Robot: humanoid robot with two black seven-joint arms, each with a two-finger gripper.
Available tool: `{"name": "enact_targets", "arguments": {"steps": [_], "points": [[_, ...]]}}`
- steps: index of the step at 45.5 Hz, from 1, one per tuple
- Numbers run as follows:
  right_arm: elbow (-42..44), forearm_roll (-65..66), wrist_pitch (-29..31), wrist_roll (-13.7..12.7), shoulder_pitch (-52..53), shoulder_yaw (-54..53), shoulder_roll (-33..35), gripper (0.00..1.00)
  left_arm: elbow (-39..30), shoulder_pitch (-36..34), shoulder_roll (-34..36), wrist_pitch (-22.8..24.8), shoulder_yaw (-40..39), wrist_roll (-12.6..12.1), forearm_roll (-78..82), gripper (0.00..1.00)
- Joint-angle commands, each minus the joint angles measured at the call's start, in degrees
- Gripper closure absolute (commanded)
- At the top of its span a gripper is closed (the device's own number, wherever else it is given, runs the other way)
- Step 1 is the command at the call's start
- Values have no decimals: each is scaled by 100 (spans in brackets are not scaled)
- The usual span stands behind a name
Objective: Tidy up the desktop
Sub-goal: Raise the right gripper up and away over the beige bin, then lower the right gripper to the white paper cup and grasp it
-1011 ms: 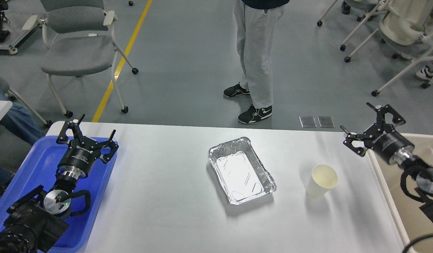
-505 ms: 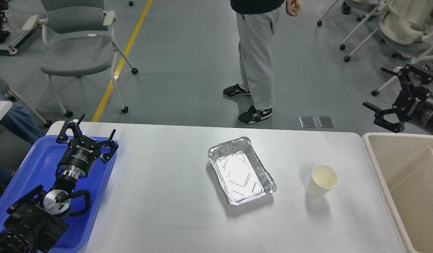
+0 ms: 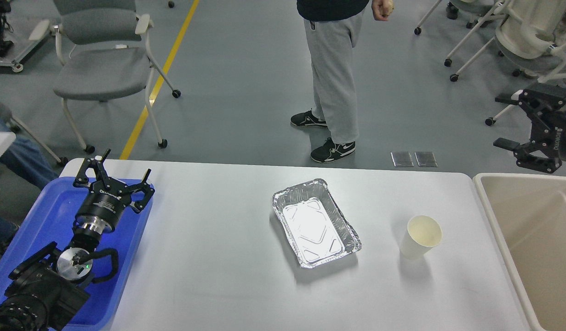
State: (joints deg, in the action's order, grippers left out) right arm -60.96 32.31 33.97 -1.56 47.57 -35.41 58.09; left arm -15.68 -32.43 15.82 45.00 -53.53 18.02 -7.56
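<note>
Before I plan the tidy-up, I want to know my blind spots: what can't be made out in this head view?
- Beige bin: cut off by the right and bottom edges, so most of its inside is unseen.
- Blue tray: largely covered by the left arm; its left side runs out of frame.
- Right end effector: its arm is cut off by the right edge.
- Paper cup: its bottom is hidden by its own wall.

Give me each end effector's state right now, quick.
Left end effector: open, empty, above the blue tray.
Right end effector: open, empty, raised beyond the beige bin.
</note>
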Motion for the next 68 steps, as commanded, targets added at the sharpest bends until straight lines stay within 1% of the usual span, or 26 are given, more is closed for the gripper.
{"name": "enact_targets", "arguments": {"steps": [1,5,8,13,21,27,33,39,46,56,61,63,66,68], "points": [[-978,2059,-40,7,-11,526,194,0,-5,-1,0,0,-8,0,0,0],[-1304,2490,-118,7,-20,877,159,0,-5,-1,0,0,-8,0,0,0],[-1348,2701,-285,7,-37,1123,71,0,-5,-1,0,0,-8,0,0,0],[-1226,2895,-593,7,-28,1545,-254,0,-5,-1,0,0,-8,0,0,0],[-927,3229,-900,16,-37,1845,-561,0,-5,8,0,0,-8,0,0,0],[-470,3352,-1129,24,-107,1941,-939,0,-5,-1,0,0,-8,0,0,0],[-347,3431,-1191,24,-318,1959,-1221,0,-5,-1,0,0,-8,0,0,0],[-66,3598,-1551,42,-494,1959,-1563,0,-5,-1,0,0,-8,0,0,0],[110,3678,-1613,77,-599,1959,-1810,0,-5,-1,0,0,-8,0,0,0],[295,3686,-1630,103,-644,1950,-1995,0,-5,-1,0,0,-8,0,0,0],[304,3686,-1771,218,-670,1959,-2003,4,-5,-1,0,0,-8,0,0,0],[313,3686,-1876,218,-679,1959,-2003,10,-5,-1,0,0,-8,0,0,0],[330,3686,-1929,227,-688,1968,-1995,24,-5,-1,0,0,-8,0,0,0],[330,3686,-1938,227,-696,1968,-1977,30,-5,-1,0,0,-8,0,0,0]]}}
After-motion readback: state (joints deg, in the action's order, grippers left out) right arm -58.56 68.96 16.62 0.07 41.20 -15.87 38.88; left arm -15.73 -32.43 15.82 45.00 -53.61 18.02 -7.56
